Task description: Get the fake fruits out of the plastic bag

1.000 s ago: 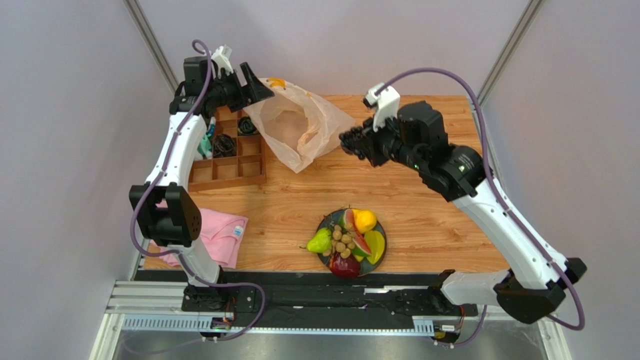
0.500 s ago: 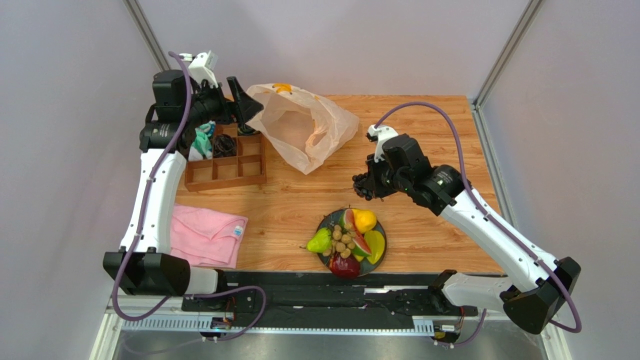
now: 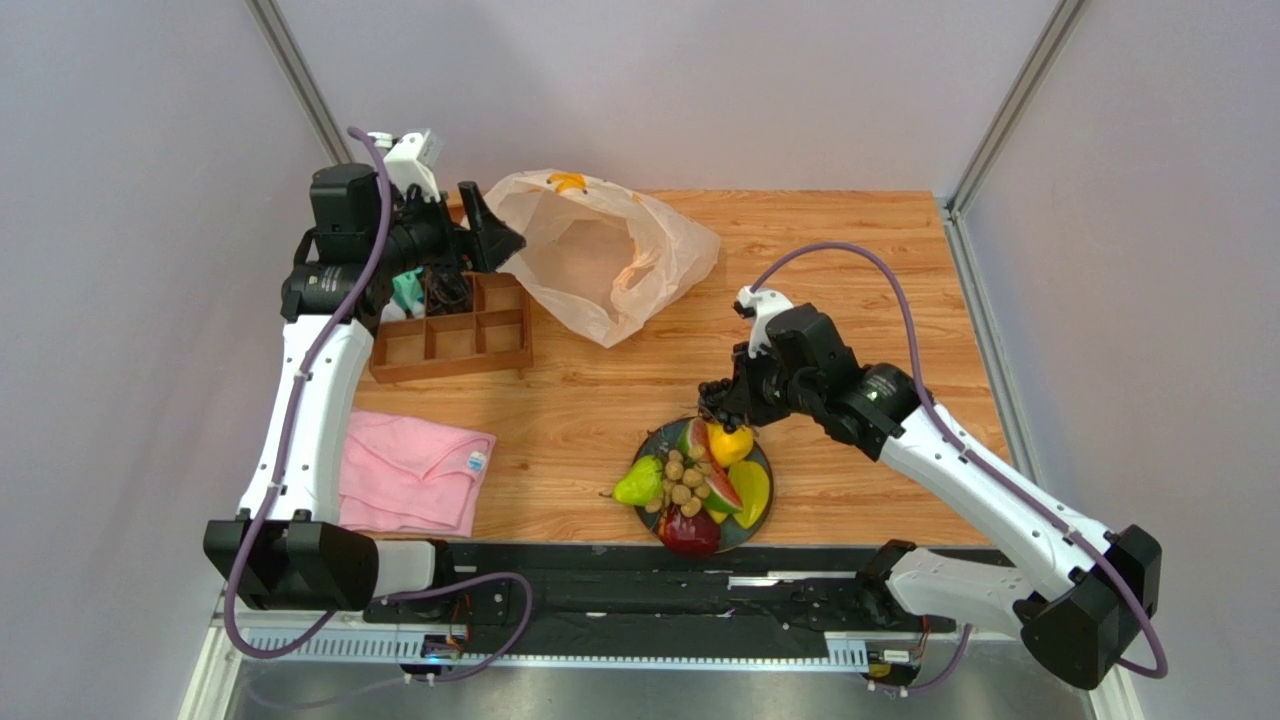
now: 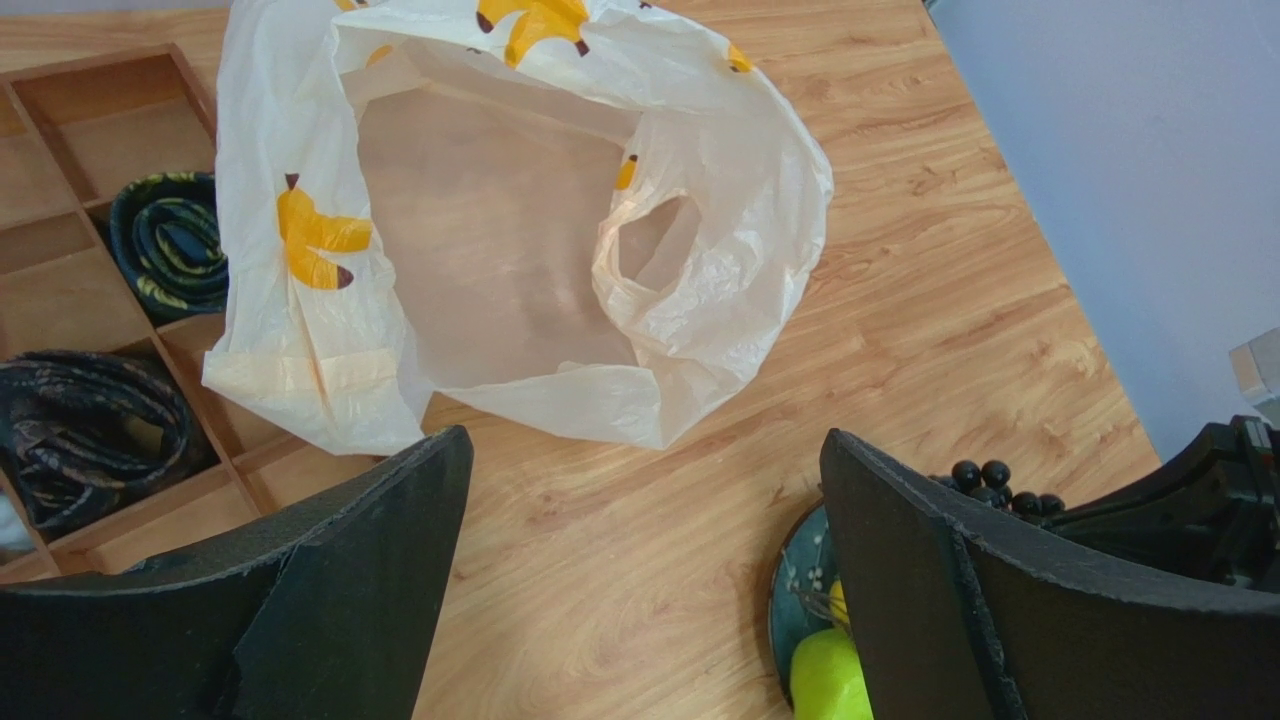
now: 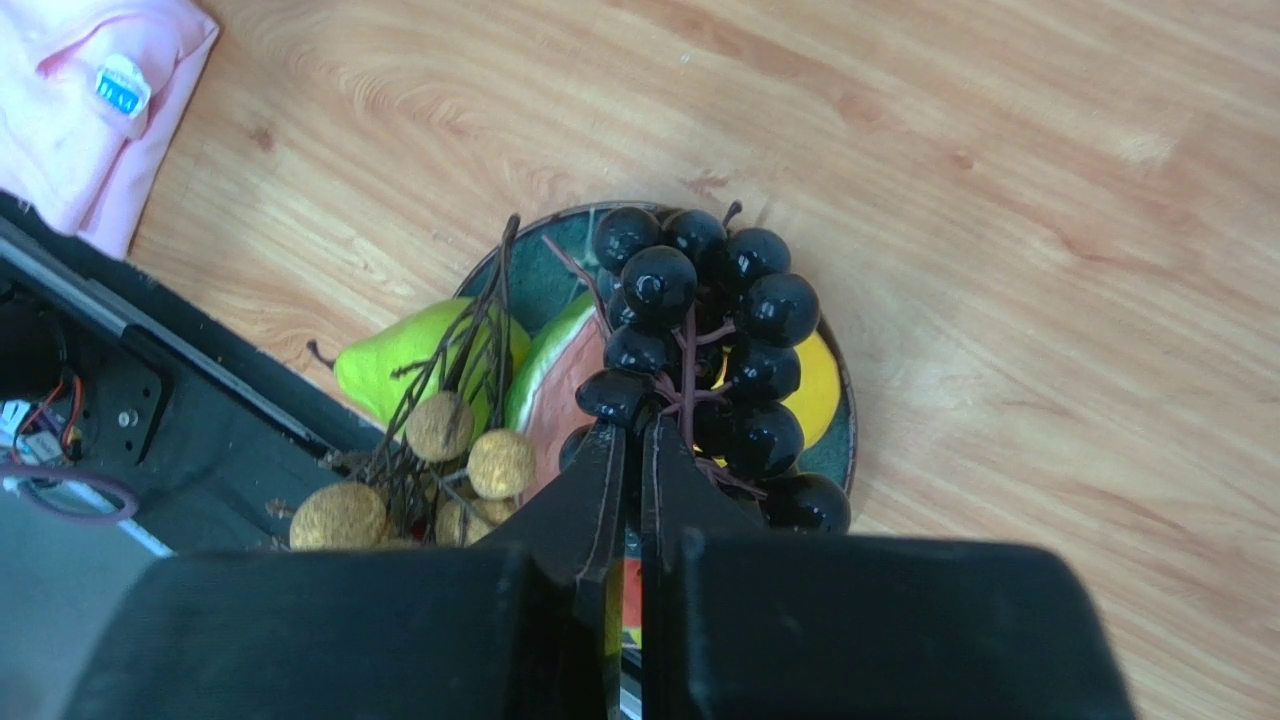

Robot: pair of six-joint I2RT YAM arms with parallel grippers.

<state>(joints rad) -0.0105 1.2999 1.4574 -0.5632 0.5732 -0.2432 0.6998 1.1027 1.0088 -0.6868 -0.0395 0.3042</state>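
- Presently, the right pincer (image 5: 631,438) is clenched on the stem of the dark purple grape bunch (image 5: 706,330), which hangs from its tips.
- The bunch hangs over the plate (image 5: 526,258), toward its 12 o'clock rim; I cannot tell whether the lowest grapes touch the fruit below.
- The plate sits at 6 o'clock on the bench (image 3: 842,285), close to the near edge.
- On the plate lie the other fake fruits:
  - the green pear (image 3: 639,483) at 9 o'clock
  - the lemon (image 3: 730,441) at 1 o'clock
  - the yellow mango (image 3: 750,489) at 3 o'clock
  - the dark red apple (image 3: 688,530) at 6 o'clock
  - the tan longan bunch (image 3: 685,480) in the middle, beside the watermelon slice (image 3: 721,488)
- The plastic bag (image 3: 601,255) lies crumpled at 11 to 12 o'clock on the bench, its mouth gaping and the wood showing through its film.
- One corner of the bag overlaps the rim of the wooden divider tray (image 3: 451,342) at 10 o'clock.
- Rolled socks (image 4: 169,240) sit in the tray's compartments.
- The left pincer (image 4: 643,447) is released, fingers spread wide and holding nothing, aloft at the bag's 9 o'clock above the tray.
- A folded pink cloth (image 3: 413,473) lies at 8 o'clock.
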